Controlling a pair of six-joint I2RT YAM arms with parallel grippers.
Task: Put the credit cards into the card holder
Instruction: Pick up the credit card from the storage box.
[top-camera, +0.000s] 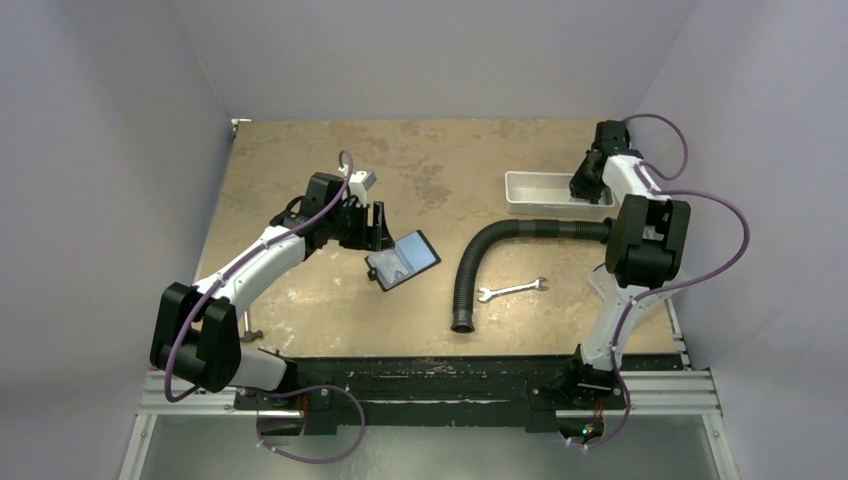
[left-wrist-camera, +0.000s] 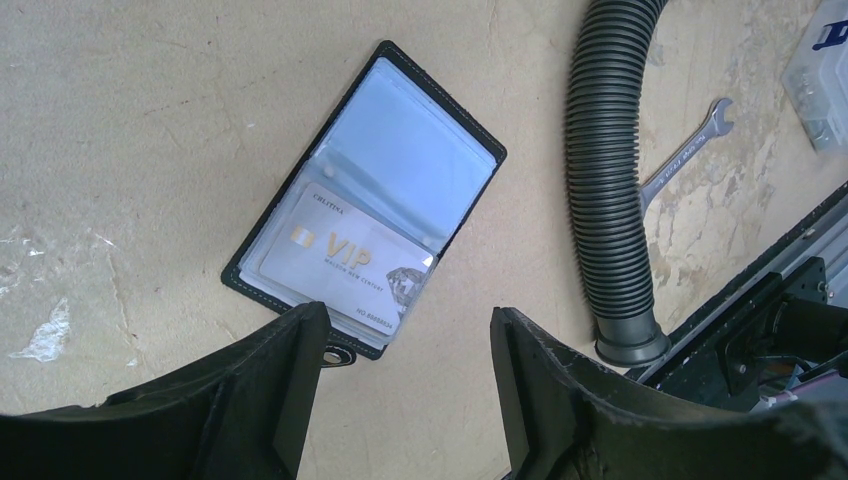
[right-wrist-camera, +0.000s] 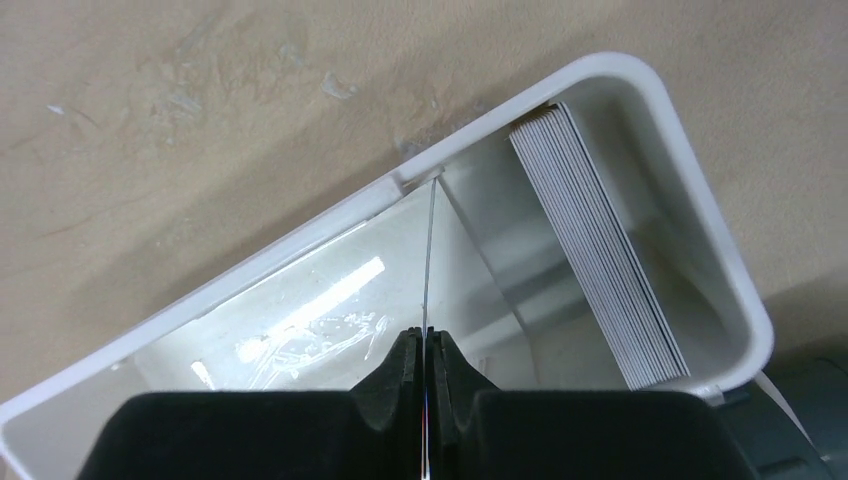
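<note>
The black card holder (top-camera: 402, 260) lies open on the table, clear sleeves up. In the left wrist view the card holder (left-wrist-camera: 470, 140) holds a greyish VIP credit card (left-wrist-camera: 345, 262) in its near sleeve. My left gripper (left-wrist-camera: 410, 380) is open and empty, well above the table by the holder's far edge. My right gripper (right-wrist-camera: 426, 345) is shut on one thin card (right-wrist-camera: 430, 250), seen edge-on, over the white tray (right-wrist-camera: 700, 200). A stack of several cards (right-wrist-camera: 600, 260) stands on edge at the tray's right end.
A black corrugated hose (top-camera: 490, 250) curves across the table between the holder and the tray (top-camera: 540, 195). A silver wrench (top-camera: 512, 290) lies beside the hose. The black rail of the arm bases (top-camera: 430, 375) runs along the near edge.
</note>
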